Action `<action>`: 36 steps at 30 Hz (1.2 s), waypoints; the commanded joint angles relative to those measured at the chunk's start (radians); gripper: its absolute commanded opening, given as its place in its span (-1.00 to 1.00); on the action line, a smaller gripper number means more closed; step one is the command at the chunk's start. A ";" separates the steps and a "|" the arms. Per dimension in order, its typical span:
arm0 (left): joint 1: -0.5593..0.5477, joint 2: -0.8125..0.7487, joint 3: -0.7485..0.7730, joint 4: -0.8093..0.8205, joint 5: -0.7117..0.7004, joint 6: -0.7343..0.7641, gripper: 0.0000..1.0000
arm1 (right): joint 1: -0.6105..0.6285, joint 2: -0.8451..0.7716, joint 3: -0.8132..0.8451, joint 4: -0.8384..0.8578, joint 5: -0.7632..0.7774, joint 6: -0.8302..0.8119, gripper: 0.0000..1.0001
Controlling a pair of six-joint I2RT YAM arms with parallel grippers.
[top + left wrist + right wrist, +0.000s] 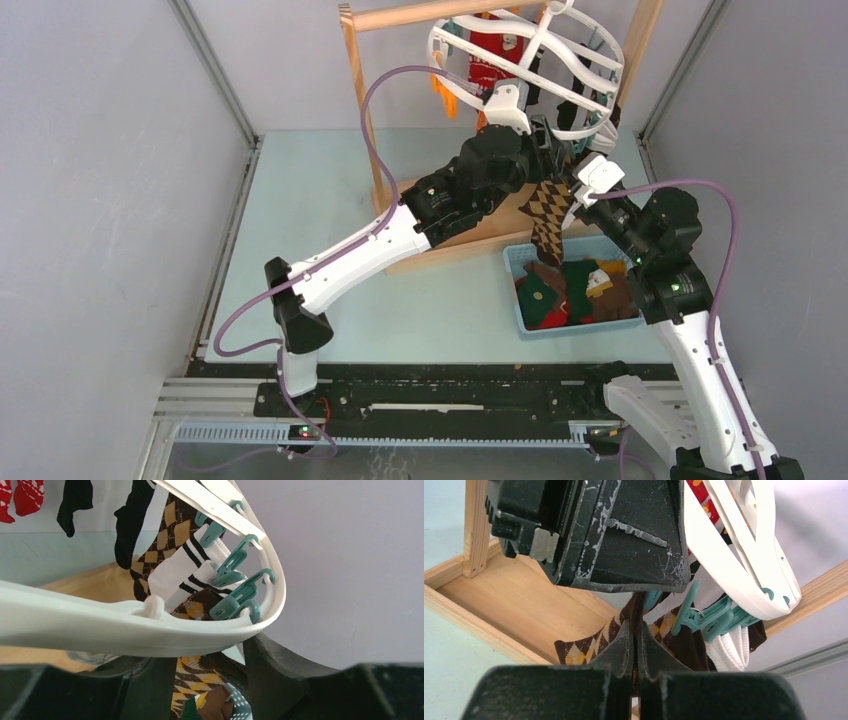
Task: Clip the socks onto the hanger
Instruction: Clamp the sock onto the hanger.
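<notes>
- Right pincer (637, 630): clenched, its two fingers pressed together on the brown fabric of the argyle sock (547, 215), which hangs down from just under the near rim of the hanger (75, 615).
- Left pincer (210, 665): released, jaws standing apart just below the hanger's rim. The rim crosses above them and the argyle sock shows through the gap beyond. I cannot see anything gripped between them.
- The two pincers sit just beside each other at the near side of the hanger, the left one above the right.
- The white oval hanger hangs from the wooden rack (365, 110) at the far side of the counter (300, 200), tilted.
- Teal clips (235, 560) dangle in a row along the rim's curve, and an orange clip (443, 95) hangs at its left side.
- Already hanging from the frame are a white sock with black stripes (175, 567), black socks (75, 500) and a red patterned sock (25, 495).
- More socks (570, 290), red, green and brown, lie heaped in a blue basket (511, 285) on the counter, below the argyle sock.
</notes>
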 commanded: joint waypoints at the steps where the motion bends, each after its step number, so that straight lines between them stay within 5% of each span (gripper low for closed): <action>1: 0.011 -0.047 0.020 0.021 -0.030 -0.018 0.13 | -0.007 -0.007 0.042 0.017 0.009 0.020 -1.00; 6: 0.011 -0.072 -0.006 0.021 -0.017 -0.022 0.38 | -0.023 -0.012 0.044 0.011 -0.006 0.041 -0.97; 12: 0.008 -0.121 -0.066 0.019 0.002 -0.037 0.63 | -0.060 -0.017 0.043 0.002 -0.039 0.086 -0.59; 24: -0.005 -0.216 -0.171 0.009 0.071 -0.029 0.79 | -0.122 -0.057 0.043 -0.061 -0.097 0.121 -0.27; 36: -0.020 -0.376 -0.382 0.071 0.177 0.094 0.81 | -0.168 -0.114 0.044 -0.180 -0.030 0.161 -0.57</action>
